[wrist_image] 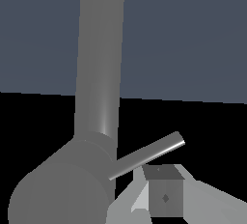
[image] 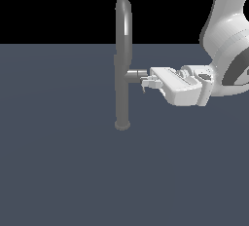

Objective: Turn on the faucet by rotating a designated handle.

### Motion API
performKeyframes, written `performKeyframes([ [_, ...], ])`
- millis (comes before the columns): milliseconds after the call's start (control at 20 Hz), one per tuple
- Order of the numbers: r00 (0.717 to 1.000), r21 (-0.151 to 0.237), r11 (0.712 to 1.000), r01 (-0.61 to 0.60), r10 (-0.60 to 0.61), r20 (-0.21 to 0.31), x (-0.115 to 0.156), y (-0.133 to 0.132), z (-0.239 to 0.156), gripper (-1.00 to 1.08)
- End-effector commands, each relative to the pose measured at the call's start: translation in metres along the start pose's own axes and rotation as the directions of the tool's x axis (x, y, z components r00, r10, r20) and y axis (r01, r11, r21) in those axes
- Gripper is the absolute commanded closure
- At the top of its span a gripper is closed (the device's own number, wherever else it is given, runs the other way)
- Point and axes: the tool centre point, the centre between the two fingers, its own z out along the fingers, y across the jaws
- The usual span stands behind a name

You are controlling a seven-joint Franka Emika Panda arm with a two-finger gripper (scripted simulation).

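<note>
The faucet (image: 123, 64) stands upright in the middle of the exterior view, with a high arched spout, a round base collar (image: 122, 124) and a short side stub (image: 134, 75) pointing to the exterior view's right. My gripper (image: 144, 82) reaches in level from that side, its fingertips at the end of the stub. The fingers look closed together with nothing between them. In the wrist view the handle (wrist_image: 149, 154), a thin grey lever rod, sticks out of the stub (wrist_image: 62, 189) and passes just beside my fingertip (wrist_image: 165, 196). The faucet's tube (wrist_image: 99, 73) fills much of that view.
The faucet stands on a flat dark grey-blue surface (image: 58, 161). My white arm (image: 226, 30) comes in from the upper part of the exterior view's right. No other objects show.
</note>
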Motion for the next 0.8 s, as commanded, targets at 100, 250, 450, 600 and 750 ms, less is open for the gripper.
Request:
performKeyframes([
  [100,0.999,0.013,0.999,-0.047,0.047,-0.004,0.041,0.001,0.000,1.08],
  [250,1.000,0.001,1.000,0.003,-0.003,0.000,0.013,-0.009,0.000,1.08],
  [450,1.000,0.005,1.000,-0.015,0.015,-0.002,0.029,-0.015,0.000,1.08],
  [600,1.000,0.009,1.000,-0.028,0.028,-0.003,0.042,-0.019,-0.001,1.08],
  [750,0.999,0.012,0.999,-0.041,0.041,-0.003,0.054,-0.024,-0.001,1.08],
])
